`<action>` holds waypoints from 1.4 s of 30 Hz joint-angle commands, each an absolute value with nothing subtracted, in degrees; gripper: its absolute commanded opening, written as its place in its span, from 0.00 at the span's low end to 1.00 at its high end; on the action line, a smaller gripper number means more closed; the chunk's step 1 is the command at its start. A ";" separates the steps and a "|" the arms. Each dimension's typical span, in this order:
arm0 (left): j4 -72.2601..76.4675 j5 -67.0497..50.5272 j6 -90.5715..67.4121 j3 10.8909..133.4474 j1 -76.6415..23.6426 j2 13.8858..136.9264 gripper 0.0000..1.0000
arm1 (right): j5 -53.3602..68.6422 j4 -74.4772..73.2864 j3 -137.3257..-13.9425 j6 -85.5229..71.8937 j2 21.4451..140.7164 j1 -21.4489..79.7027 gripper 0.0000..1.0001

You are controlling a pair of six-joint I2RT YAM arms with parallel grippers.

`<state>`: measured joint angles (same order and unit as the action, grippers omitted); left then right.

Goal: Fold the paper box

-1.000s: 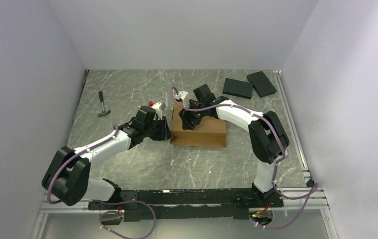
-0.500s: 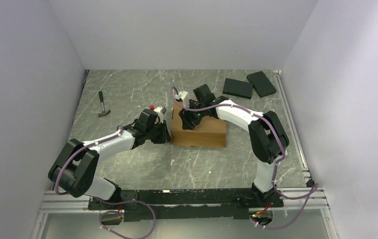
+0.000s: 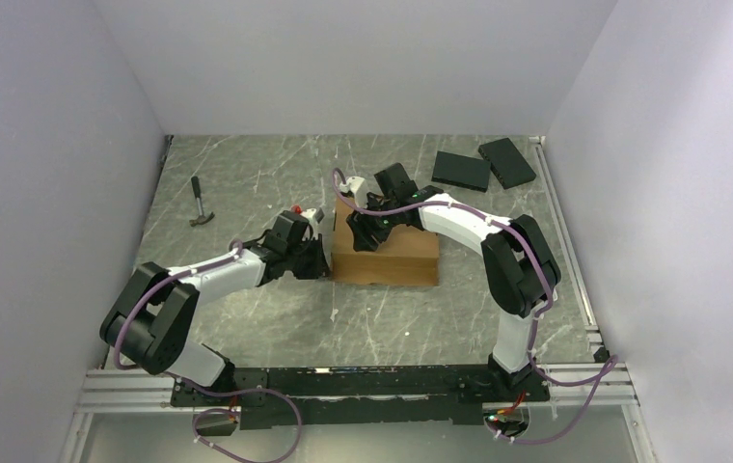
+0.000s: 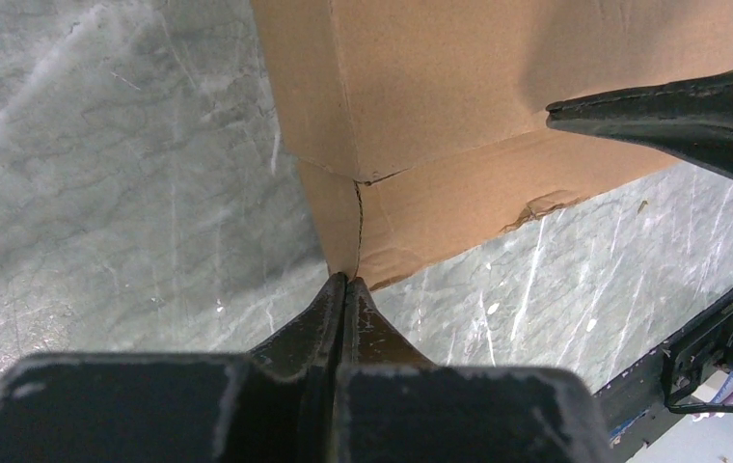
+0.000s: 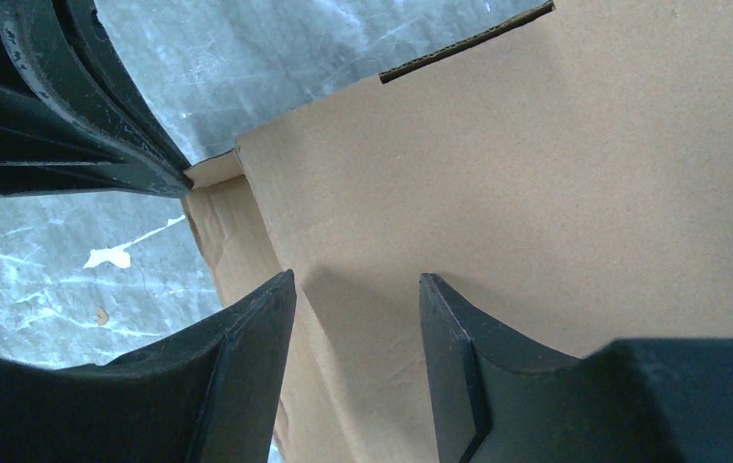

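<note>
No readable text, labels, brands or numbers in any view. The paper box [image 4: 459, 87] just ahead of the left gripper [image 4: 345, 282] is plain brown cardboard, and so is the face under the right gripper [image 5: 358, 280]. Any marks on the arms are too small to read from the top camera.

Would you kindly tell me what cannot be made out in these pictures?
- Top view: the right arm hides the paper box's far left corner.
- Right wrist view: the frame edges cut off most of the box.
</note>
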<state>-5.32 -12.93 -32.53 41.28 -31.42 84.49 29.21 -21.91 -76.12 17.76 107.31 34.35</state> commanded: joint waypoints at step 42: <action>-5.77 -9.40 -32.42 44.48 -27.91 73.94 0.13 | 30.75 -25.41 -76.93 18.19 104.53 35.07 0.59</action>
<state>-6.79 -7.84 -31.24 46.72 -29.39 79.07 29.76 -22.04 -76.14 17.82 106.80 34.44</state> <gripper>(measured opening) 0.074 0.578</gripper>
